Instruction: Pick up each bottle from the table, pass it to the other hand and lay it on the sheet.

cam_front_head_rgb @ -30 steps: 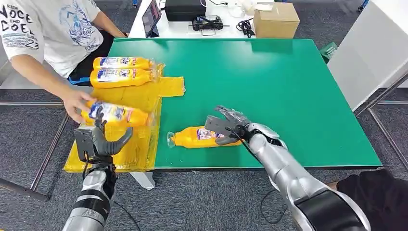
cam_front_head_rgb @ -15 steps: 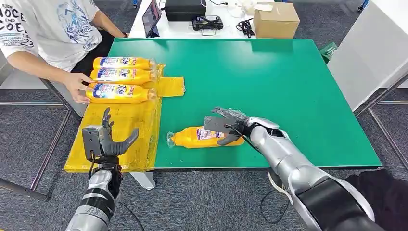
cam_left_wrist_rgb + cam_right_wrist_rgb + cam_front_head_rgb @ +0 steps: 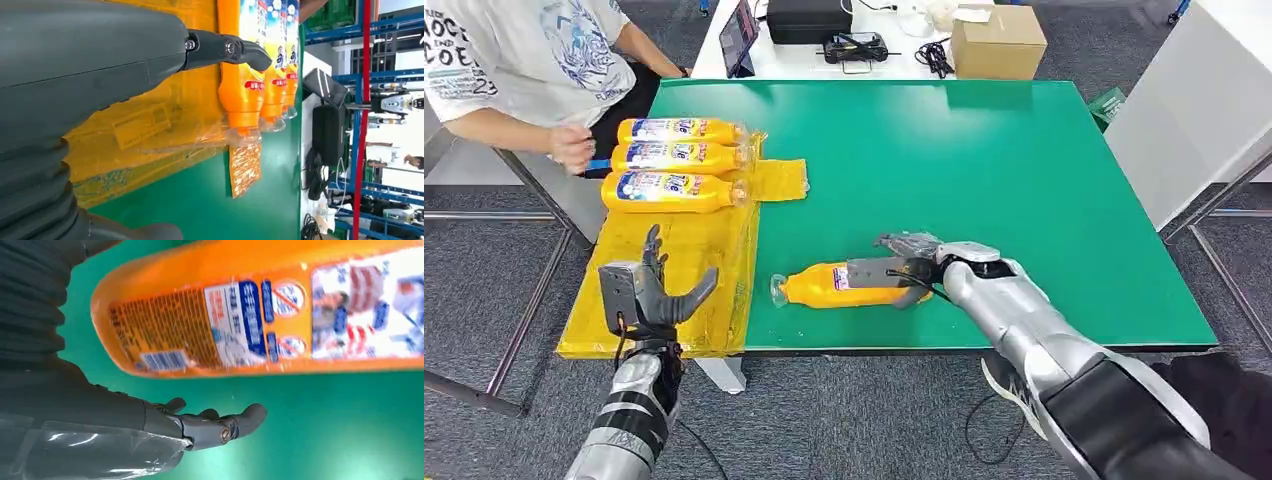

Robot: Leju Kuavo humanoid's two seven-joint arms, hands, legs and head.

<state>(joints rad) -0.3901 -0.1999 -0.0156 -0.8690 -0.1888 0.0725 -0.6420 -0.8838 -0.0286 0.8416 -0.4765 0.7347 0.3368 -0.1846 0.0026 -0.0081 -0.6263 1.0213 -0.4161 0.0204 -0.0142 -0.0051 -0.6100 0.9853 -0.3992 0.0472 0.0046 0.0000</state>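
**Right hand lowers onto the fourth bottle**

Surface (image 3: 1024, 180) first: a green top, its left edge covered by a yellow plastic sheet (image 3: 684, 275). Three orange bottles (image 3: 674, 158) lie in a row on the far part of that sheet. A second ago a person at the far left was still nudging the nearest of them into line; that person's hand (image 3: 572, 147) has since pulled back off the sheet, so the row looks settled. One more bottle (image 3: 839, 285) lies on its side near the front edge, cap toward the sheet. The right hand (image 3: 902, 272) has dropped from hovering to lying across its base end, fingers open and, by the wrist view, not yet clamped around it. The left hand (image 3: 646, 292) waits above the sheet's near end, fingers spread and holding nothing, ready for the handover.
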